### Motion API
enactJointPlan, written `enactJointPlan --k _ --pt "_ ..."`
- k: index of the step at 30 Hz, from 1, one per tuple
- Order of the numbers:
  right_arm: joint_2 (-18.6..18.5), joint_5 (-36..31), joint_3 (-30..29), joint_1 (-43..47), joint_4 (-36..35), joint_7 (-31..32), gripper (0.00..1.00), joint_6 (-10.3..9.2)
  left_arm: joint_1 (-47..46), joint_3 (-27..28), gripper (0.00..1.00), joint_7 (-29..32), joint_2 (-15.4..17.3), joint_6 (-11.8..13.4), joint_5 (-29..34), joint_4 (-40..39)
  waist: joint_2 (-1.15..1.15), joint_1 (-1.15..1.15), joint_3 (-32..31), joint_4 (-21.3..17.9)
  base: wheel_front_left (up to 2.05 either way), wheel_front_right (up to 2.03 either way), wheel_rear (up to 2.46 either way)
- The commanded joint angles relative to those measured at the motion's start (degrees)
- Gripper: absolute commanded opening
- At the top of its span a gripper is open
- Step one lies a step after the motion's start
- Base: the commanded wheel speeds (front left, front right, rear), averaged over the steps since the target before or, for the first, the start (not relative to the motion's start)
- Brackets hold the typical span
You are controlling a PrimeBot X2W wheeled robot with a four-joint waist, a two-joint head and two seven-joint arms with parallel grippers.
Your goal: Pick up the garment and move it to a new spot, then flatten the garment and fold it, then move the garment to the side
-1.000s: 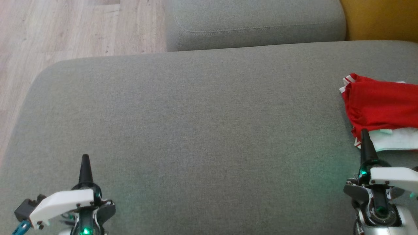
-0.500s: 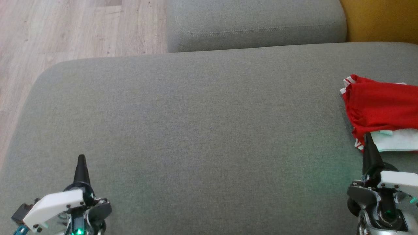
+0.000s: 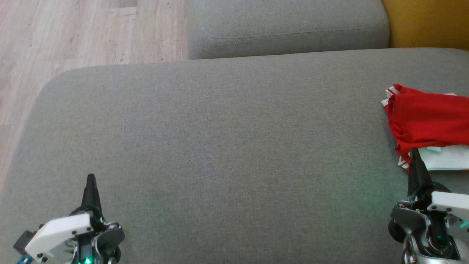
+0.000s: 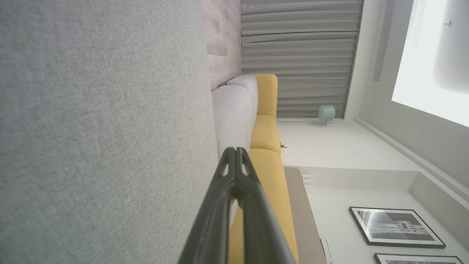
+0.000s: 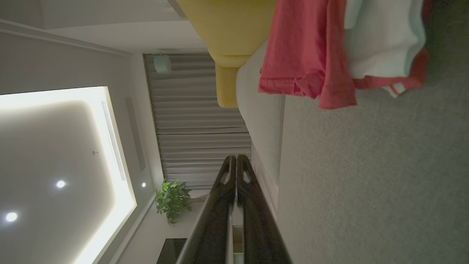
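Note:
A folded red garment (image 3: 427,119) with white trim lies at the right edge of the grey sofa seat (image 3: 220,154), over a pale white and mint piece (image 3: 445,157). In the right wrist view the garment (image 5: 311,51) hangs at the top. My right gripper (image 3: 414,154) is shut and empty, its tip just in front of the garment's near edge; whether it touches the cloth I cannot tell. My left gripper (image 3: 90,179) is shut and empty at the lower left, over bare seat. Both wrist views show the fingers (image 4: 236,154) (image 5: 234,161) pressed together.
A second grey cushion (image 3: 285,25) sits behind the seat, with a yellow cushion (image 3: 425,22) at the back right. Wooden floor (image 3: 73,33) lies beyond the seat's left and far edges. The wide middle of the seat is bare fabric.
Both grippers have stayed almost where they were. The garment lies where it was, apart from a small camera shift.

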Motion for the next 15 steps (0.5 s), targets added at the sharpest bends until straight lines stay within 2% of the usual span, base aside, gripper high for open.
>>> enactJointPlan --k 1,15 --pt "-0.3 0.4 1.2 -1.3 -2.3 0.3 0.0 -0.04 -1.7 2.4 0.0 0.2 0.3 -0.4 -0.3 -2.1 0.0 0.0 0.0 0.0 0.0 0.0 0.0" --pt "-0.3 0.4 1.2 -1.3 -2.3 0.3 0.0 -0.04 -1.7 2.4 0.0 0.2 0.3 -0.4 -0.3 -2.1 0.0 0.0 0.0 0.0 0.0 0.0 0.0"
